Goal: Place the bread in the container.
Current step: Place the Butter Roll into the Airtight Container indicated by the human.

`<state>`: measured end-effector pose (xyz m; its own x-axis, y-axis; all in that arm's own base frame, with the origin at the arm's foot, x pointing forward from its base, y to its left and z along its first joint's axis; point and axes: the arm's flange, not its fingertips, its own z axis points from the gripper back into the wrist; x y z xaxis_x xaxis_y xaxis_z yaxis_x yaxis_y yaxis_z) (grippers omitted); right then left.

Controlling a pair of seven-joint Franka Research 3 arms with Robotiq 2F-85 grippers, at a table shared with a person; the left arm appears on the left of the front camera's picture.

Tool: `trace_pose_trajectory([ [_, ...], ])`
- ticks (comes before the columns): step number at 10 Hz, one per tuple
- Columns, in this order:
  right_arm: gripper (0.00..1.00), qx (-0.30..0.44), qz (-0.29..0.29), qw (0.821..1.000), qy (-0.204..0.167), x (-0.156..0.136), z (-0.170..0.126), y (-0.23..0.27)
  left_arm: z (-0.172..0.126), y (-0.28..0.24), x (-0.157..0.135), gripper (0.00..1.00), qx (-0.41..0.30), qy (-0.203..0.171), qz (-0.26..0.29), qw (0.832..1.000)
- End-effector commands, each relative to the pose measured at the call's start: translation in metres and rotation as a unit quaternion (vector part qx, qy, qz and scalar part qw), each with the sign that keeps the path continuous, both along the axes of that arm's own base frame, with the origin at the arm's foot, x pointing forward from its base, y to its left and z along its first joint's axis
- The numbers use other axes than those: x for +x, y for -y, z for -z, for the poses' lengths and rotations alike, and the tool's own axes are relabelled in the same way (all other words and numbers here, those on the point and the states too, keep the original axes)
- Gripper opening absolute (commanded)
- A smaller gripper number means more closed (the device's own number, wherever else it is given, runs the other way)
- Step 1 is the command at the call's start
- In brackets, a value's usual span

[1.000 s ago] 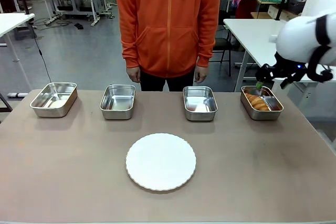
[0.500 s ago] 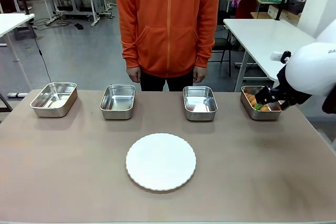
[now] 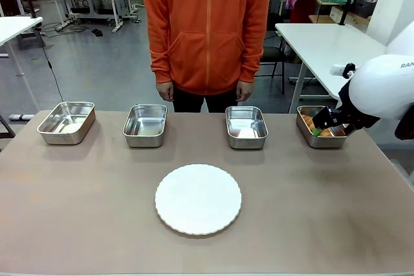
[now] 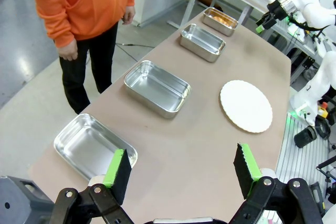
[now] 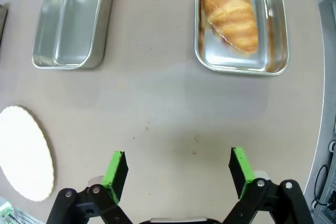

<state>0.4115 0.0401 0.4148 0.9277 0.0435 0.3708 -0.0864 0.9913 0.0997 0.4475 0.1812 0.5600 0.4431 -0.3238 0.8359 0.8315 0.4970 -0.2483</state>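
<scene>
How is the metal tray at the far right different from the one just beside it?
The far-right tray holds a croissant lying lengthwise inside it; the neighbouring tray has no bread in it. The far-right tray sits near the table's edge, the neighbouring tray nearer the white plate. Both are shiny rectangular steel trays with rounded corners, seemingly the same size.
</scene>
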Motion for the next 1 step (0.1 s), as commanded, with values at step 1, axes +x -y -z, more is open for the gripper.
trace_pose_trajectory([
  [1, 1.0, 0.006, 0.004, 1.0, 0.0, -0.0017, -0.0025, 0.0008, -0.0007, 0.0007, -0.0011, 1.0, -0.001, 0.005, 0.006, 1.0],
])
